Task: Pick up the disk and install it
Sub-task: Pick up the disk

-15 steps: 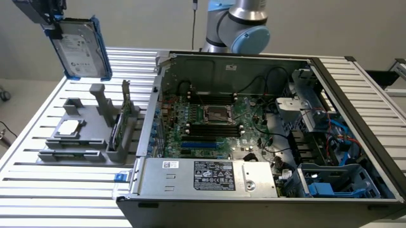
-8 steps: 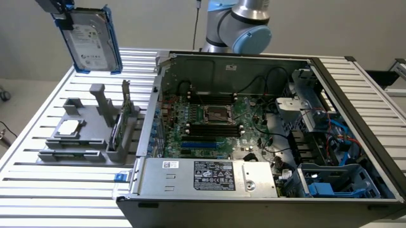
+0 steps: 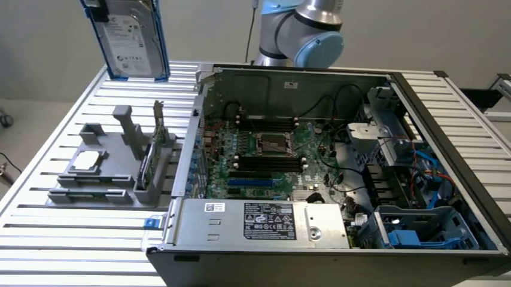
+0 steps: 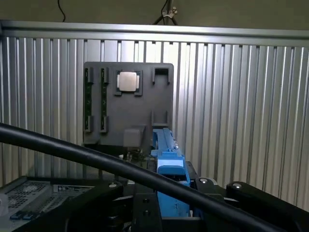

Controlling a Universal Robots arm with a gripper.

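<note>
While it hangs clear above the far corner of the table (image 3: 48,239), on the exterior view's left, the disk (image 3: 131,39) stands nearly upright and slightly tilted. It is a flat rectangular slab of silver-grey metal. Its broad face carries a white label of fine dark print, and a blue plastic carrier frames its long edges and lower end. The pincer (image 4: 174,193) is clamped on the disk. In the wrist view its black bodies flank the narrow edge of the blue carrier (image 4: 166,145), whose moulded plastic looks smooth and glossy. A thick black cable (image 4: 72,150) crosses in front of them. The table is ribbed aluminium, its pale slats running in parallel grooves. On it, below the disk, sits a matt grey tray (image 3: 96,179) of blocky moulded slots. The tray holds a small square silver processor chip (image 3: 88,158) lying flat and a thin green circuit card (image 3: 148,158) standing on edge. Just beside the tray on the exterior view's right lies an open computer case (image 3: 319,257) of dark sheet metal. Inside it are a green motherboard (image 3: 271,155) and a boxy silver power supply (image 3: 264,221) with a label. Behind the case rises the arm (image 3: 307,30), rounded grey metal with a light-blue cap.
</note>
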